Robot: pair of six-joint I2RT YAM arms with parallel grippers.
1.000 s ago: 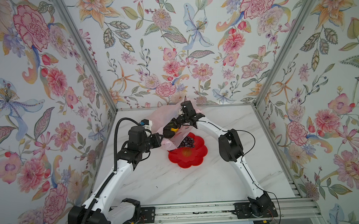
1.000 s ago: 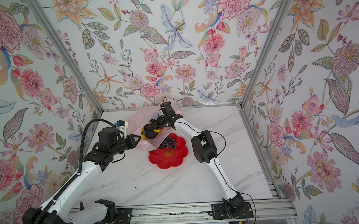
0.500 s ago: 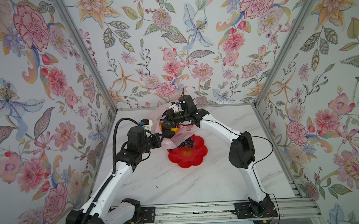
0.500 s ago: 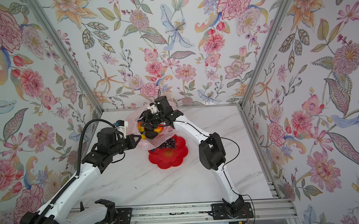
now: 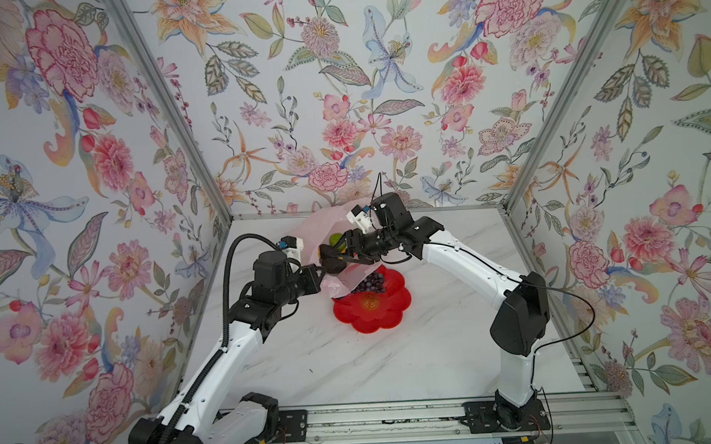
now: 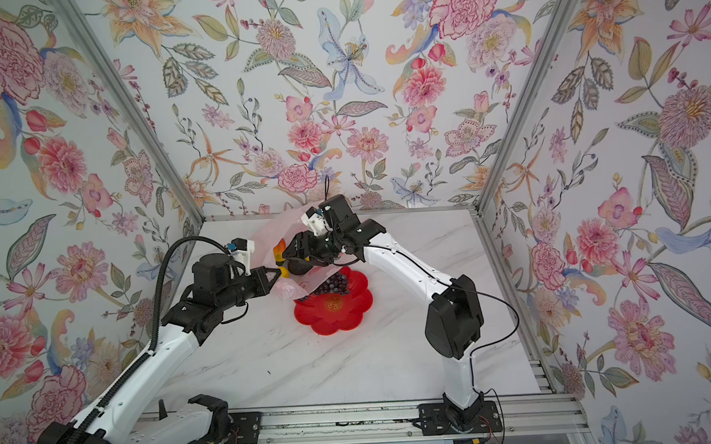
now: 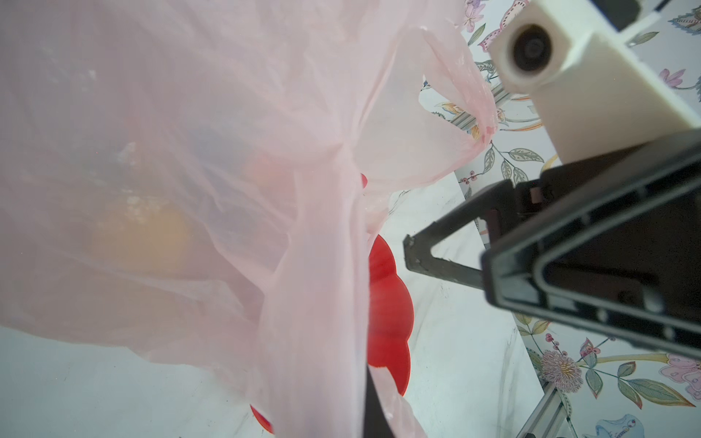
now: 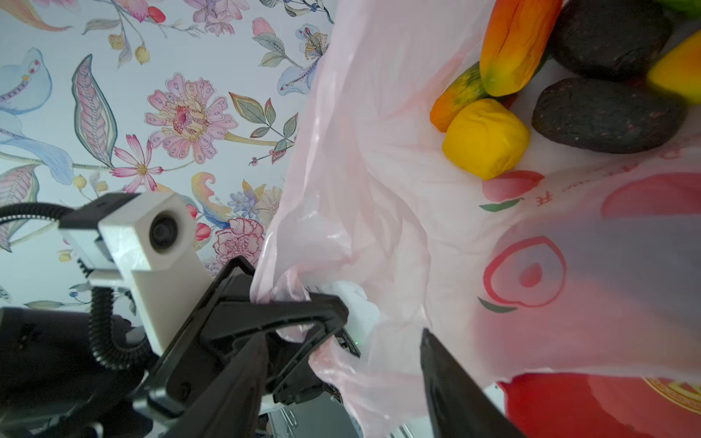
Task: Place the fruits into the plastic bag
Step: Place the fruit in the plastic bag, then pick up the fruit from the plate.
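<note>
Bright, diffuse light leaves faint shadows, both top views bow at the edges, and the plastic bag [image 7: 189, 151] blurs in the left wrist view.

Both top views look down from high over the 6 o'clock side toward the 12 o'clock wall [image 5: 381, 106], sharing the whole table [image 5: 351, 363]. Both wrist views sit close to the plastic bag [image 7: 189, 113], from opposite sides.

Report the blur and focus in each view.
Left wrist view: the plastic bag fills most of the frame, soft, with the fruit inside only an orange haze. Right wrist view: lemon and avocados sharp, right end effector's fingers blurred. Both top views: evenly lit, sharp.
</note>
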